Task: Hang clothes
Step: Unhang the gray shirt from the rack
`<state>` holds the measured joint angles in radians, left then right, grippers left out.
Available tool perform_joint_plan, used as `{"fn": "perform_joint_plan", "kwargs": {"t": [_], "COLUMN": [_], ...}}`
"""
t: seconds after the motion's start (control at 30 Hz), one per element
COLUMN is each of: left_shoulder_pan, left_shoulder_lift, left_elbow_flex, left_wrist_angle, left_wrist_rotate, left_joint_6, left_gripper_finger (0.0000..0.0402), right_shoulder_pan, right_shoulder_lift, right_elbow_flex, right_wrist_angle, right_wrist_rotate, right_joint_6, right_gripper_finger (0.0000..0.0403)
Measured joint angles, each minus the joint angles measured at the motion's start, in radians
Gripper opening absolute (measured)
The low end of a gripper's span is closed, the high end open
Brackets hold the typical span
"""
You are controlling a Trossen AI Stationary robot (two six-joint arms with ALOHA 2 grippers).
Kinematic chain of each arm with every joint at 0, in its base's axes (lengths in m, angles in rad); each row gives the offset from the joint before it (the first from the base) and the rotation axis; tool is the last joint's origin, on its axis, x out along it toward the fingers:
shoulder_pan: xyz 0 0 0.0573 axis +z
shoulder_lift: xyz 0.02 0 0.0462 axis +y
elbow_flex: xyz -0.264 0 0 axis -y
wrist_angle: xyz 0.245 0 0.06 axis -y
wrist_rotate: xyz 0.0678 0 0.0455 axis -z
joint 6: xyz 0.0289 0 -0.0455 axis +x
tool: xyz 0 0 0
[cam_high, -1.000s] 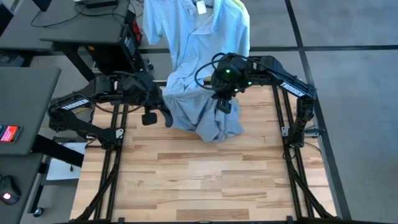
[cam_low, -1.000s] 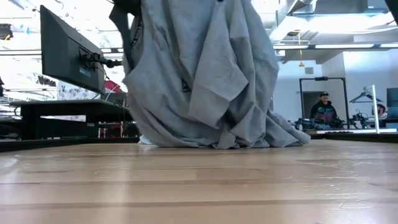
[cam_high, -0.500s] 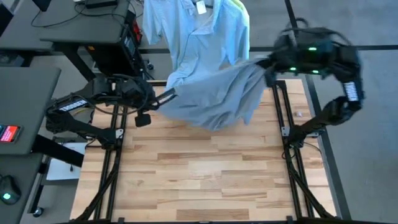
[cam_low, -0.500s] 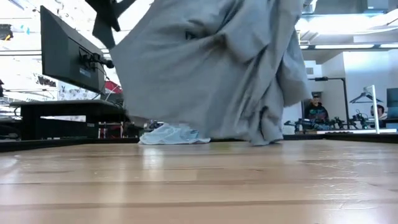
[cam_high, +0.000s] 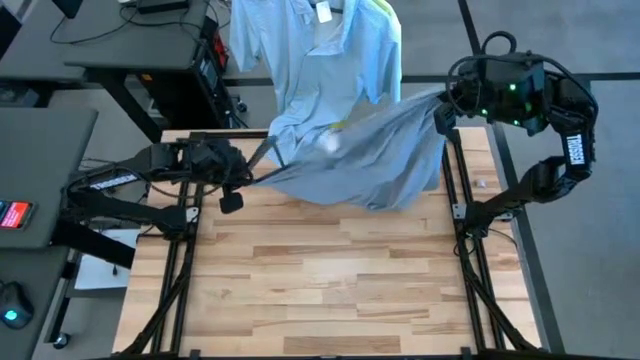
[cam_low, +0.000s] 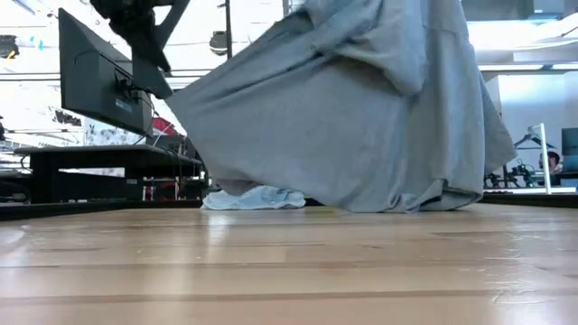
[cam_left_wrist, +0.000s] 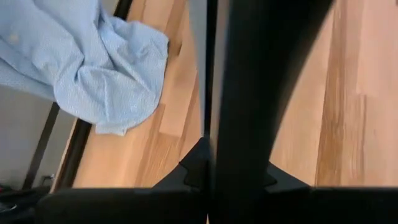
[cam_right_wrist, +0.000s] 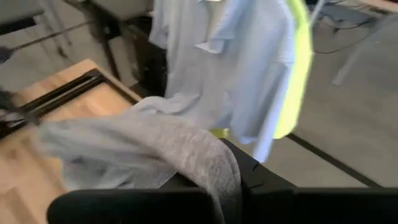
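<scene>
The grey T-shirt is stretched over the table's far half between my two grippers, and its lower edge reaches down to the table top. My right gripper is shut on the shirt at the far right, raised above the table. At the far left my left gripper is shut on a dark hanger, which runs into the shirt's left end. Behind the table hang the pale blue collared shirt and the neon-yellow T-shirt. The blue shirt's tail lies on the table's far edge. My left gripper pinches a dark bar of the hanger between its two fingers, slanting down from the table's left. The bar runs on past the fingers toward the grey T-shirt. My right gripper is shut on a bunched fold of the grey T-shirt, which drapes over its fingers. The cloth runs from there toward the table's left, drawn out and hanging below.
The wooden table top lies bare toward the near edge. Black frame rails run along both sides. A monitor and desk stand off the left side.
My right gripper has gone up and toward the table's far right corner, turning as it went, still shut on the grey T-shirt. The shirt, first a heap hanging onto the table, is now spread wide between the grippers. My left gripper has sunk a little with the hanger.
</scene>
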<state>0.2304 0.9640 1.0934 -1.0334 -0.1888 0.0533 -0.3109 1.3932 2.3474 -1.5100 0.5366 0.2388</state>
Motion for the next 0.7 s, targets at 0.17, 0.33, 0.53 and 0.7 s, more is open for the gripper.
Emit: {"fn": "perform_joint_plan", "kwargs": {"t": [0.17,0.33,0.53,0.7], "left_shoulder_pan": [0.001,0.001,0.001,0.000], "left_shoulder_lift": [-0.070,-0.084,-0.083,-0.043], "left_elbow_flex": [-0.060,0.069,0.245,0.349], "left_wrist_angle": [0.138,0.464,0.514,0.045], "left_wrist_rotate": [-0.005,-0.016,0.064,0.082], "left_joint_6": [-0.041,-0.046,-0.024,-0.176], "left_gripper_finger": [0.0022,0.0022,0.0022,0.0022], "right_shoulder_pan": [0.009,0.069,0.104,0.102], "right_shoulder_lift": [0.020,0.115,0.203,0.168], "right_elbow_flex": [0.004,-0.043,-0.255,-0.477], "right_wrist_angle": [0.002,-0.005,-0.056,-0.060], "right_wrist_rotate": [-0.125,-0.281,-0.297,-0.318], "right_joint_6": [-0.007,-0.003,-0.010,0.014], "right_gripper_finger": [0.0000,0.0000,0.0000,0.0000]}}
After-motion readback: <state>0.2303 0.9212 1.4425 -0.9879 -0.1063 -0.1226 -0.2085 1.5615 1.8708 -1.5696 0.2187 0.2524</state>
